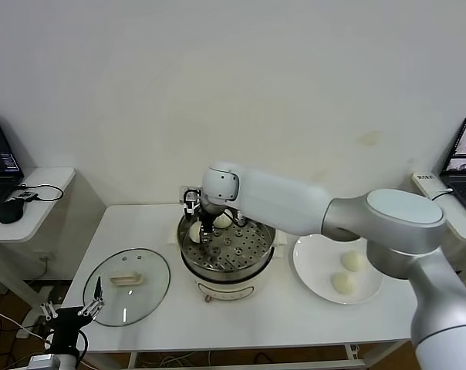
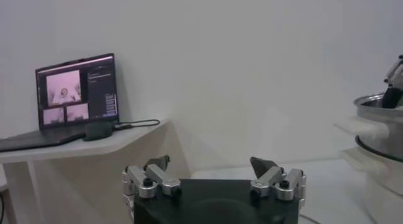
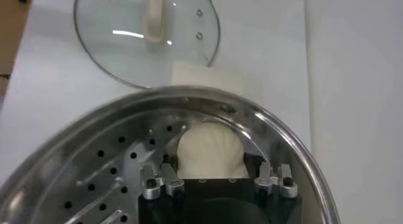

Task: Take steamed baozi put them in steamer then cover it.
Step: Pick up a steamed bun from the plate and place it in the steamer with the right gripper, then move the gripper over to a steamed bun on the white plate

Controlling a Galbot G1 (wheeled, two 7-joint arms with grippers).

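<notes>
Steel steamer (image 1: 244, 248) had right pincer (image 1: 196, 231) inside, fingers apart around a baozi (image 3: 210, 148); left pincer (image 1: 90, 307) idled open near cover (image 1: 127, 287).

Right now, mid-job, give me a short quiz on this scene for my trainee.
1. How many baozi lie on the white plate?
2. True or false: the glass lid sits on the steamer.
3. Which end effector is inside the steamer basket? A) left B) right C) both

Key:
1. Two; two more are in the steamer.
2. False. It lies flat on the table, to the steamer's left.
3. B. The right end effector is down at a baozi by the basket's left rim; the left end effector waits open near the table's front left edge.
</notes>
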